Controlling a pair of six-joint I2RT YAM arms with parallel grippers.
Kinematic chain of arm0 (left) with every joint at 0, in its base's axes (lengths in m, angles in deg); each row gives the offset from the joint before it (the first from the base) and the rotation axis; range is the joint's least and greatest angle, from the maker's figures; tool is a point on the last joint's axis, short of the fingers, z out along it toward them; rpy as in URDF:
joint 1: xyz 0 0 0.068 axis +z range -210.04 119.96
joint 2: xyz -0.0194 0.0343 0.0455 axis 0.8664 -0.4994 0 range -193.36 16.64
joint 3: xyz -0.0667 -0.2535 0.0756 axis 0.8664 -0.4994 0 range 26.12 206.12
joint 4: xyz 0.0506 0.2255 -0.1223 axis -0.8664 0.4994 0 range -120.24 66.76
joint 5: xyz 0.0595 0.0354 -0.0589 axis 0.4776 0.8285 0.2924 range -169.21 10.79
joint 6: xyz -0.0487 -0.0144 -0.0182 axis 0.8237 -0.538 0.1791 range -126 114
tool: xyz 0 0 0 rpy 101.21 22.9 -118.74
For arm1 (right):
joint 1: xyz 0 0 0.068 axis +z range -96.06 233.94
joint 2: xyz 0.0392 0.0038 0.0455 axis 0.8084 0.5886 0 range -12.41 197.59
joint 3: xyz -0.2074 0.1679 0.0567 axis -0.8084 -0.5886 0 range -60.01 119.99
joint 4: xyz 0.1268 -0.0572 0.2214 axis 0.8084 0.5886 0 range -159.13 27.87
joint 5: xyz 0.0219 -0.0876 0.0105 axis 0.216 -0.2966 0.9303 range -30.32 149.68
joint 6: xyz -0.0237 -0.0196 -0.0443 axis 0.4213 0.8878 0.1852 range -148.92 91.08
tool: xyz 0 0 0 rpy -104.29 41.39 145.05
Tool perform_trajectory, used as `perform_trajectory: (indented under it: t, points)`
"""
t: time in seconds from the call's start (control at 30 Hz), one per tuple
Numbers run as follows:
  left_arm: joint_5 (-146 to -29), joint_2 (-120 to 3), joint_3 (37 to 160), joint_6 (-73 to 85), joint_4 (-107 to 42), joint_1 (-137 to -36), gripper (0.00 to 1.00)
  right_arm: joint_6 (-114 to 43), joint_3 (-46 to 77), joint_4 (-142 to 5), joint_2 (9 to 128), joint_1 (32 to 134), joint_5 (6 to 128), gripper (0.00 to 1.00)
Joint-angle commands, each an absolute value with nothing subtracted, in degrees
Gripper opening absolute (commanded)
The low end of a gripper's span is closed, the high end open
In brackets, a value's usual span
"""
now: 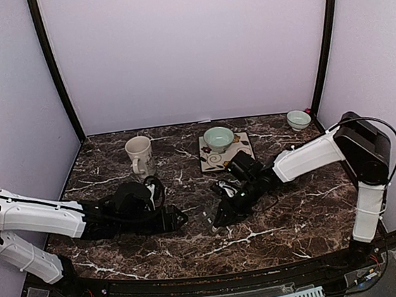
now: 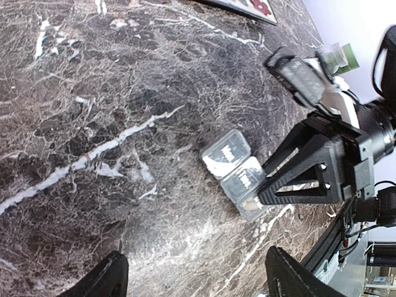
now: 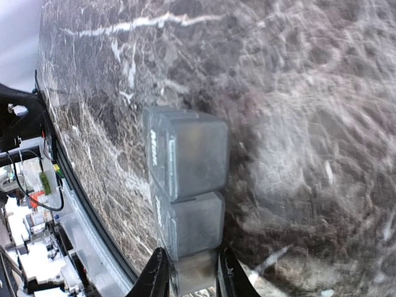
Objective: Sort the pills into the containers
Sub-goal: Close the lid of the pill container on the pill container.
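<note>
Containers (image 3: 185, 179): end compartment between right claw (image 3: 192, 266).

Dark brown marbled surface (image 1: 291, 227), white veins. Along far edge: cream mug (image 1: 139, 155) left of centre, patterned tile (image 1: 213, 161) at centre, small bowl (image 1: 298, 119) in far right corner. Mid-surface: grey containers (image 2: 235, 170), lying flat.

One strip of three joined containers (image 2: 238, 175); one mug (image 1: 139, 155); two bowls right of the mug, one (image 1: 218, 138) on the single tile (image 1: 239, 155), one (image 1: 298, 119) farther right.
</note>
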State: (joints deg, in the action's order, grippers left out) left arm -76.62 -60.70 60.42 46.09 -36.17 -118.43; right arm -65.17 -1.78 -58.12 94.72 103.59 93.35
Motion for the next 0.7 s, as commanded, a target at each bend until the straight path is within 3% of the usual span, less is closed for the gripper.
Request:
perform_trajectory:
  t: [0.0, 0.13, 0.43, 0.67]
  points:
    - [-76.18, -58.54, 59.99, 44.35, -35.44, -118.22, 0.79, -53.21, 4.30, -45.96, 100.40, 101.71, 94.09, 0.20]
    - [-76.64, -58.40, 60.67, 42.35, -33.89, -118.22, 0.79, -45.26, 9.33, -38.43, 103.03, 100.70, 92.58, 0.23]
    - [-76.83, -58.94, 61.89, 40.16, -32.15, -118.23, 0.80, -42.16, 12.70, -36.64, 101.71, 98.12, 86.09, 0.52]
    - [-75.78, -59.21, 62.97, 38.87, -31.60, -118.25, 0.80, -43.86, 13.64, -37.72, 98.54, 97.80, 81.47, 0.56]
